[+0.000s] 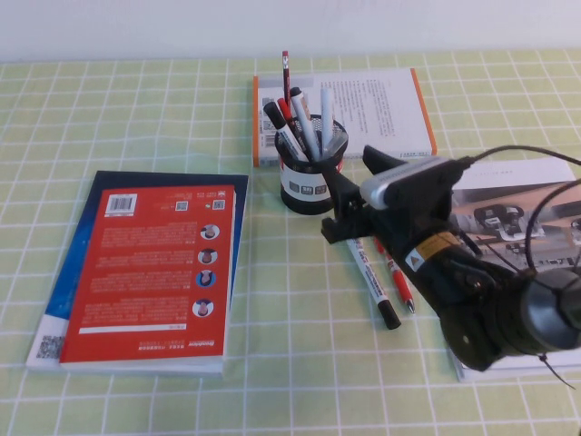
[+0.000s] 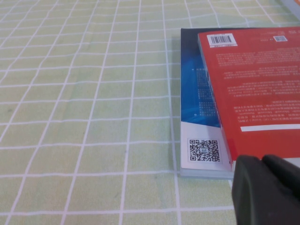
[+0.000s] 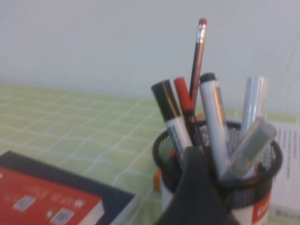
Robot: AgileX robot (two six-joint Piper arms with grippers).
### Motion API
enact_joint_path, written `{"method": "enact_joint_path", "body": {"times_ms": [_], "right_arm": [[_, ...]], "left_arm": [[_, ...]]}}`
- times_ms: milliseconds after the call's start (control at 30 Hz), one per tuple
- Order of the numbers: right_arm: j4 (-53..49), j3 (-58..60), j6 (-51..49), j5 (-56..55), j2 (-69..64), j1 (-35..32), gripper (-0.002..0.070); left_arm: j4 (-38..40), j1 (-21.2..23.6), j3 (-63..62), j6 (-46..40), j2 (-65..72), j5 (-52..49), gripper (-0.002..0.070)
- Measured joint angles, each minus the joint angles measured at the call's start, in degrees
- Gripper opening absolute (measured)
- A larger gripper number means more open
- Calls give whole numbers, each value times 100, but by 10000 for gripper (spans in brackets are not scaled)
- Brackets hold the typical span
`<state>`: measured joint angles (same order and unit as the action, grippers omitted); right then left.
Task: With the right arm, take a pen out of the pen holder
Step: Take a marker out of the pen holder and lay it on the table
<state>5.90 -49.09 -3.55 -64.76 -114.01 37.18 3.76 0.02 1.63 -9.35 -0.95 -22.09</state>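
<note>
Although several pens (image 1: 300,123) are standing bunched in the mesh pen holder (image 1: 311,177), leaning on its rim because nothing else is propping them, a black-capped marker (image 1: 373,283) and a red pen (image 1: 394,275) are lying flat on the table (image 1: 272,381) just beside it, side by side. The right gripper (image 1: 338,216) is hovering low between the holder and the end of the marker nearest it. Its jaws are standing apart and gripping nothing, which is suggesting to me that a pen is already out and laid down rather than about to be pulled.

Books are ringing the holder and leaving the middle free for the arm: a white book (image 1: 372,104) behind, a magazine (image 1: 517,204) under the right arm, and a red book (image 1: 150,272) to the left. The left gripper (image 2: 261,161) is sitting closed and empty near a corner of that red book, parked clear since only the right arm is working.
</note>
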Motion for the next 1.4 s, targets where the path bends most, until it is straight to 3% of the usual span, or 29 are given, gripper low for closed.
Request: {"method": "enact_joint_path", "body": {"times_ms": [467,1167,1400], "right_arm": [[-27,-1157,0,223,-428,-129,407],[42,-1664,0,576,-970,-233,405],[0,-1677,0,586,-970,-247,328]], "left_arm": [[0,0,0,0,0,0,-5],[0,0,0,0,0,0,-5],[0,0,0,0,0,0,-5]]}}
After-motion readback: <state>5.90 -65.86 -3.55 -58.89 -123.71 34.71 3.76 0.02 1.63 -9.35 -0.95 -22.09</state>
